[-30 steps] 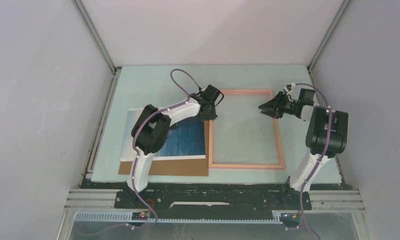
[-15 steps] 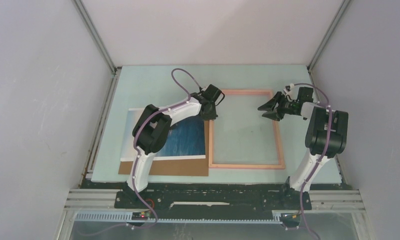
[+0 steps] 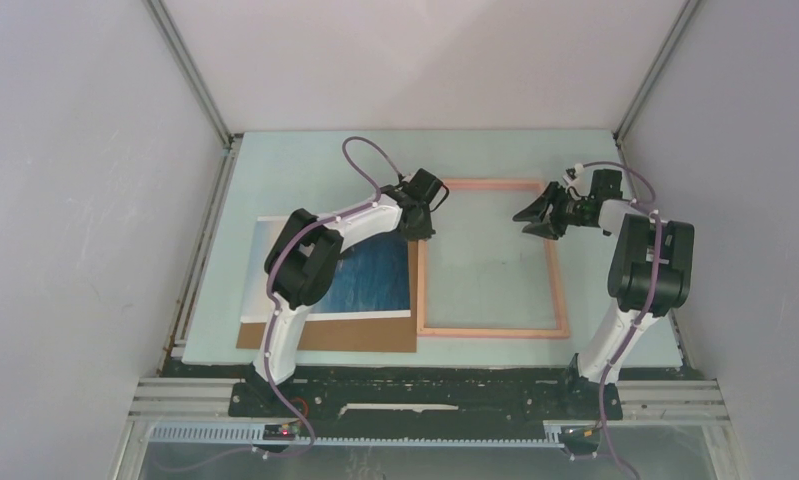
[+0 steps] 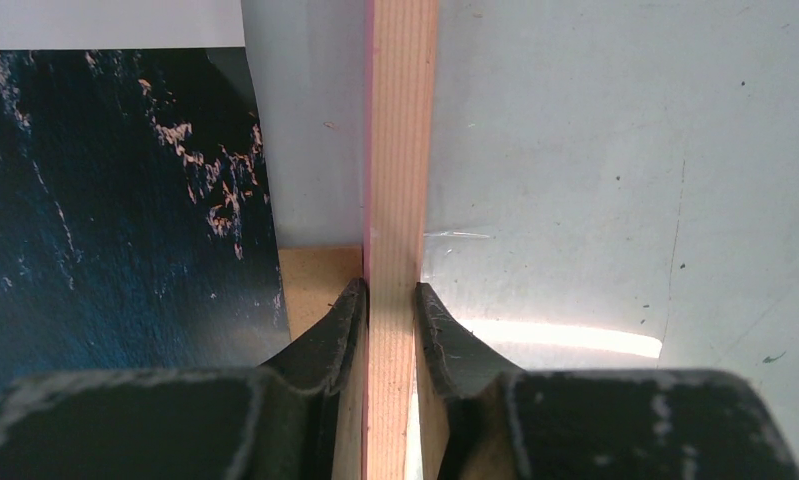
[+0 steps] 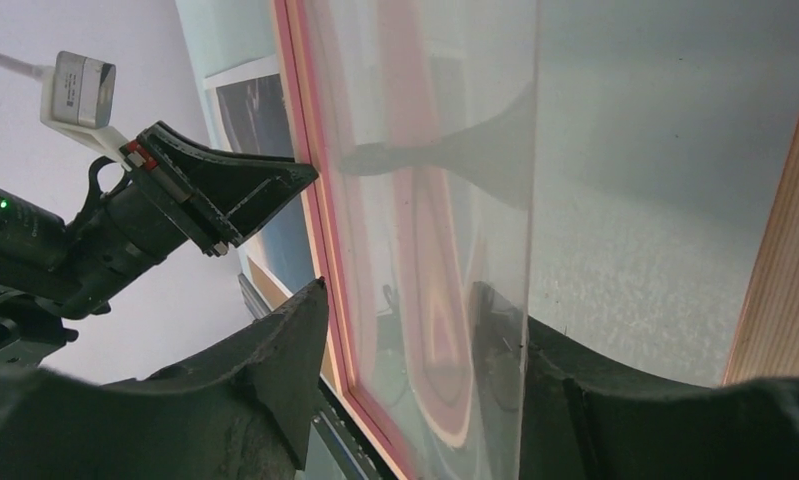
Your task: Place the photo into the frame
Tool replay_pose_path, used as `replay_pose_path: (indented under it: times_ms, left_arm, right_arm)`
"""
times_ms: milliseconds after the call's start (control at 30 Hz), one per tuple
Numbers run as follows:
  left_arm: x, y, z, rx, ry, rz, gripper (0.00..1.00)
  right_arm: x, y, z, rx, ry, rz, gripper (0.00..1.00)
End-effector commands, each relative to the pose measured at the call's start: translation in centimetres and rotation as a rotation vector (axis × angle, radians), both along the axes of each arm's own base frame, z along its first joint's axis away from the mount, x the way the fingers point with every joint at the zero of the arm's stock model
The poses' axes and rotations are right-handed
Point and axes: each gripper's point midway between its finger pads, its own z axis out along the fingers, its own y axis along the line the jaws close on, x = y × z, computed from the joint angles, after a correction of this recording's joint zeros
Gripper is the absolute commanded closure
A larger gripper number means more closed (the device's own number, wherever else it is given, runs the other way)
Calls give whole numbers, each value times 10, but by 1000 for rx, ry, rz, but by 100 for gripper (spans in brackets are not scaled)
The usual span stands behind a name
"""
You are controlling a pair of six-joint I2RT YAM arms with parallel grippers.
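Two things are out of place for you: the photo (image 3: 380,275) and the frame (image 3: 490,332) lie side by side, not one inside the other.

- Progress: judged early. The photo lies flat, picture side up, on the brown cardboard sheet (image 3: 355,338) at the left of the table (image 3: 305,160). Its right edge is just beside the frame's left rail. No corner of it has entered the frame.
- Frame: flat at the table's centre. Its see-through middle shows only the pale table surface. It is the only holder here, and it holds no print.
- Left gripper (image 4: 390,290): the jaws pinch the frame's left rail, one finger on each face of the wood. The left wrist view shows this plainly, with the cardboard corner and the dark sea of the print just to the left.
- Right gripper (image 3: 533,216): hovers over the frame's right side with the fingers spread. The right wrist view shows the clear pane and pink rail between and beyond them. I cannot see that they clamp anything.
- Left to do, as I read it: get the frame open or raised, bring the print across and seat it square inside the rails. You'll want one arm freed for the photo.
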Motion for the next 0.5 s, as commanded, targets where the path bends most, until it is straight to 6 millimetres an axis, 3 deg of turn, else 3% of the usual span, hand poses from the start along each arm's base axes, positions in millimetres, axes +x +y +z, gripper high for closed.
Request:
replay_pose_path:
  times_ms: [0,133,267,467]
  left_arm:
    - [-13,-13,-14,-20,48,-54,99]
    - [-13,-18,-5,-63,20,-73,91]
    - [-9,-18,16,-113,-38,-81,85]
    - [-4,-24,47,-326,-47,-71,72]
  right_arm:
    - [4,5,20,33,-67,43,41]
    - [4,6,26,68,-88,53,53]
    - [3,6,32,126,-111,57,72]
    - [2,8,35,173,-123,63,86]
